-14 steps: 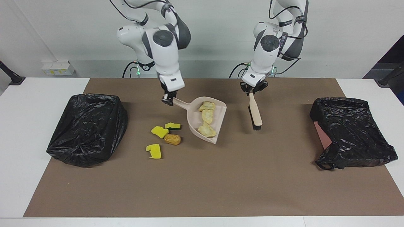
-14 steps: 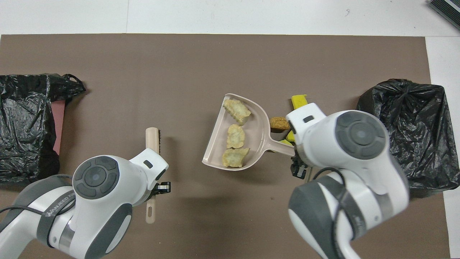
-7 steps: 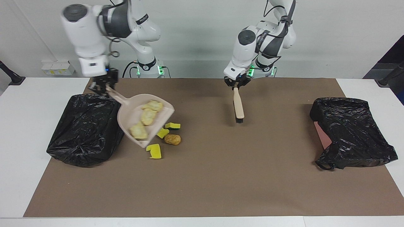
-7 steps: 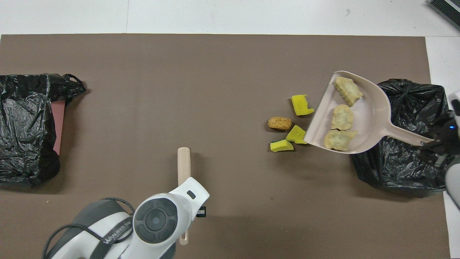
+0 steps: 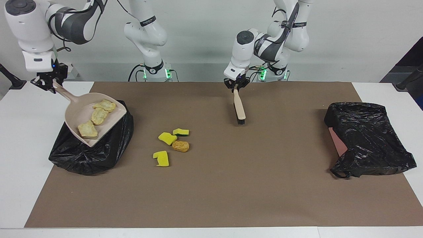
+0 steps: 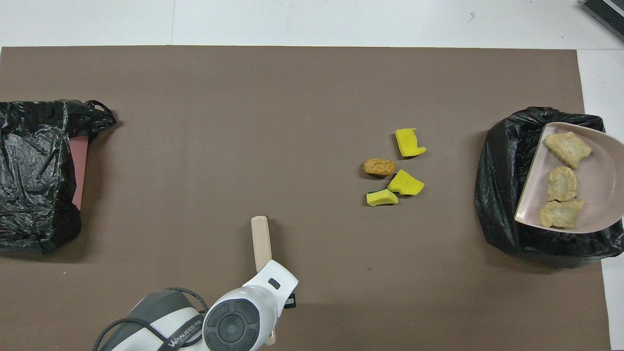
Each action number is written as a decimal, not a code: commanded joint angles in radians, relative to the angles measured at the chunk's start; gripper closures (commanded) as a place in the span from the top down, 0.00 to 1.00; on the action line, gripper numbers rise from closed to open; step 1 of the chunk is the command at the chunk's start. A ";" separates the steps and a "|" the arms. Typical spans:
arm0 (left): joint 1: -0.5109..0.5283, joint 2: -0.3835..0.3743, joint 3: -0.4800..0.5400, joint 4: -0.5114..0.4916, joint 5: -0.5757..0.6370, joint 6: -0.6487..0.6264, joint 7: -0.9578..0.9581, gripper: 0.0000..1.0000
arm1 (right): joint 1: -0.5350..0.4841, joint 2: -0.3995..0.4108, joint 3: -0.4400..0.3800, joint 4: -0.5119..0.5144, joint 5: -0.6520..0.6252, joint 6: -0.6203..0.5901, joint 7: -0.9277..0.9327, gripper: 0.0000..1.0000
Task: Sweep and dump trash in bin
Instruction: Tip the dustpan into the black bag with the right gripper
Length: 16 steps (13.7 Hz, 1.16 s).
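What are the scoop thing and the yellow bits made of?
The dustpan looks like smooth, matte beige plastic: one moulded piece with an even sheen. The yellow scraps look like soft sponge foam: dull, cut edges, and one has a dark green scrubby backing. That is judged by look only.

Overhead: dustpan (image 6: 599, 161) handle cut off by edge; right gripper unseen.

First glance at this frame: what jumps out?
The right gripper holds the beige dustpan, with three crusty lumps in it, tilted over the black-bagged bin at its end of the table. Four scraps lie on the brown mat mid-table, and the left gripper holds the brush roughly level nearer the robots.
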 commanded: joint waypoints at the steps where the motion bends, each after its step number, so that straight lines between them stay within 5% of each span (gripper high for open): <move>1: -0.040 -0.023 0.016 -0.047 -0.028 0.057 -0.022 0.00 | -0.013 0.005 0.018 0.005 -0.126 0.036 -0.130 0.00; 4: -0.059 -0.023 0.016 -0.075 -0.030 0.093 -0.002 0.02 | -0.004 0.006 0.020 -0.006 -0.237 0.140 -0.346 0.00; 5: -0.057 -0.023 0.018 -0.075 -0.030 0.090 0.018 0.12 | 0.000 0.009 0.020 -0.006 -0.259 0.158 -0.409 0.00; 7: -0.045 -0.006 0.021 -0.065 -0.030 0.090 0.054 0.79 | 0.003 0.011 0.023 -0.008 -0.314 0.185 -0.490 0.00; 8: -0.043 -0.002 0.022 -0.058 -0.030 0.088 0.054 0.95 | 0.005 0.011 0.027 -0.008 -0.344 0.210 -0.518 0.00; 12: 0.029 0.020 0.024 0.013 -0.030 0.064 0.060 1.00 | 0.052 0.022 0.032 0.017 -0.459 0.215 -0.396 0.00; 16: 0.142 0.037 0.024 0.118 -0.028 0.001 0.081 1.00 | 0.059 -0.013 0.067 0.107 -0.347 0.077 -0.186 0.00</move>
